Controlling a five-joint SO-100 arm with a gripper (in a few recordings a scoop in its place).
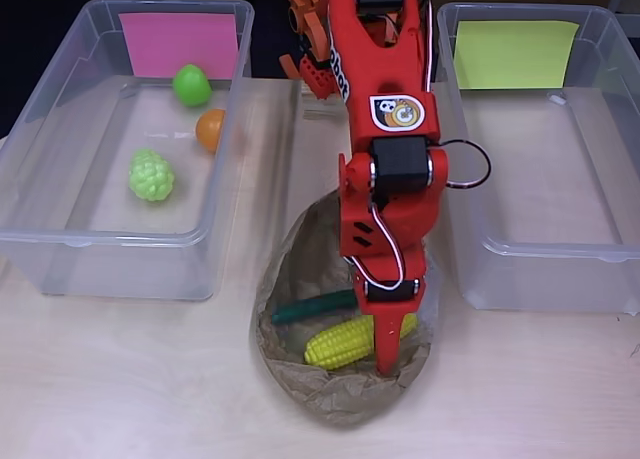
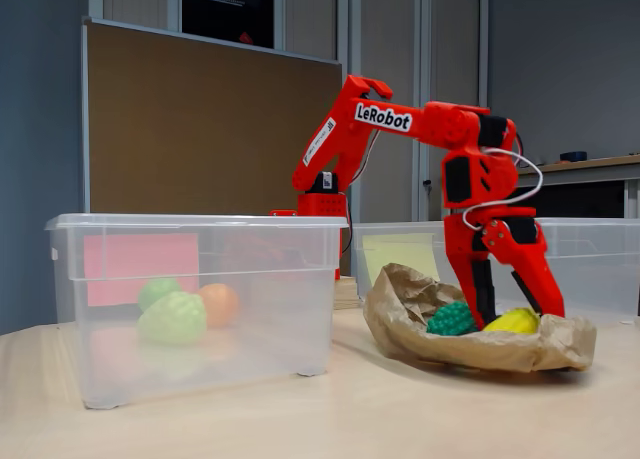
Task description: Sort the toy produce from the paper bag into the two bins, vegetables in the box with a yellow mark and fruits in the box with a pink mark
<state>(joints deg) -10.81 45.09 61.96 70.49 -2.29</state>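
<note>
The corn (image 1: 345, 342) lies in the paper bag (image 1: 300, 279) near its front rim, beside 1 green vegetable (image 1: 313, 307). Your gripper (image 1: 385, 364) reaches down over it, jaws spread around the cob; centre them before closing.

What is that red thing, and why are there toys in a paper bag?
The red thing is a robot arm with a two-finger gripper. One picture looks down from above; the other is taken from the side, low by the table. The gripper reaches into a crumpled paper bag holding a toy corn and a dark green toy. Its fingers stand apart, gripping nothing yet. The bin with the pink mark holds three toys: two green, one orange. The bin with the yellow mark has none.
</note>
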